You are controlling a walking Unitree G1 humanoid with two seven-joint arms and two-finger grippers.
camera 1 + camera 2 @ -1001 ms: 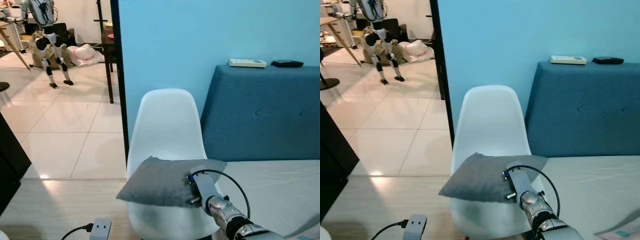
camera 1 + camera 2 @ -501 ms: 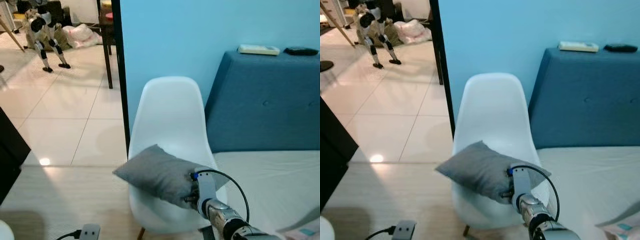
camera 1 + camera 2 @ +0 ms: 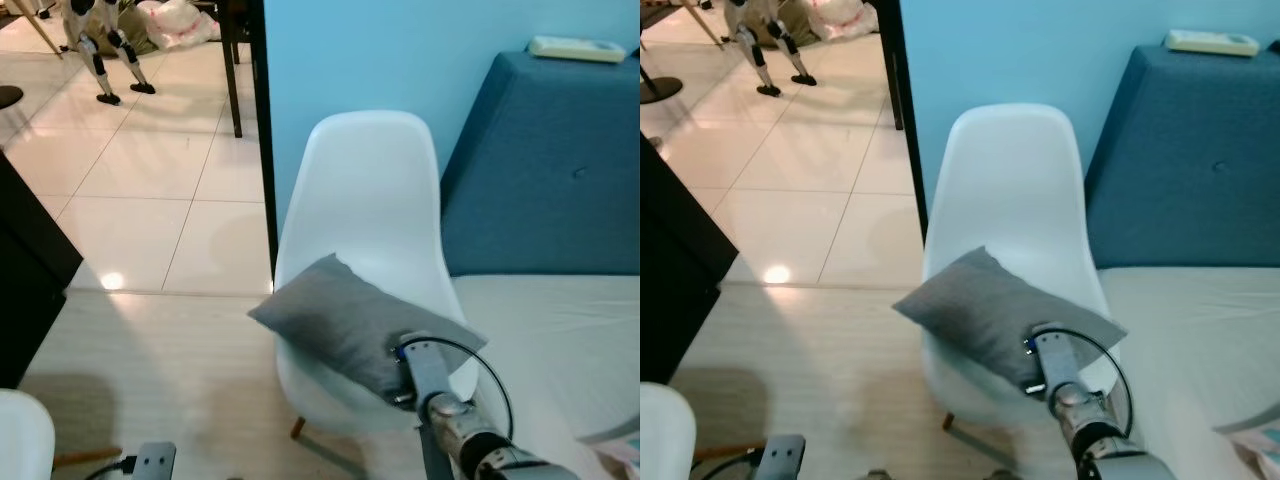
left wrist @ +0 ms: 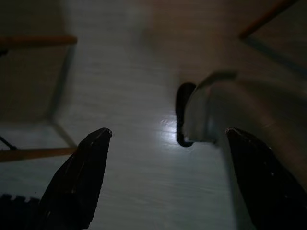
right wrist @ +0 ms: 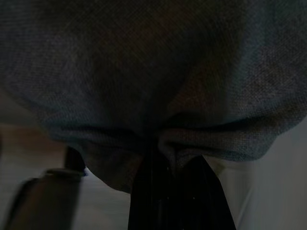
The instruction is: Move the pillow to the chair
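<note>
Right gripper (image 5: 168, 158) is pinching the grey pillow (image 3: 360, 325), fabric bunching around its closed fingers. We're seeing the pillow held tilted above the white chair (image 3: 372, 190) seat, one corner overhanging toward 9 o'clock. Left gripper (image 4: 168, 139) is hanging spread apart over the floor. Blue headboard (image 3: 560, 170) is sitting at 3 o'clock of the chair.

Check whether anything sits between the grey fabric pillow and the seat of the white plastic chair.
Nothing visible does. The right gripper is pinched on the edge of the grey fabric pillow, which is tilted above the seat of the white plastic chair. The visible part of the seat is bare.
</note>
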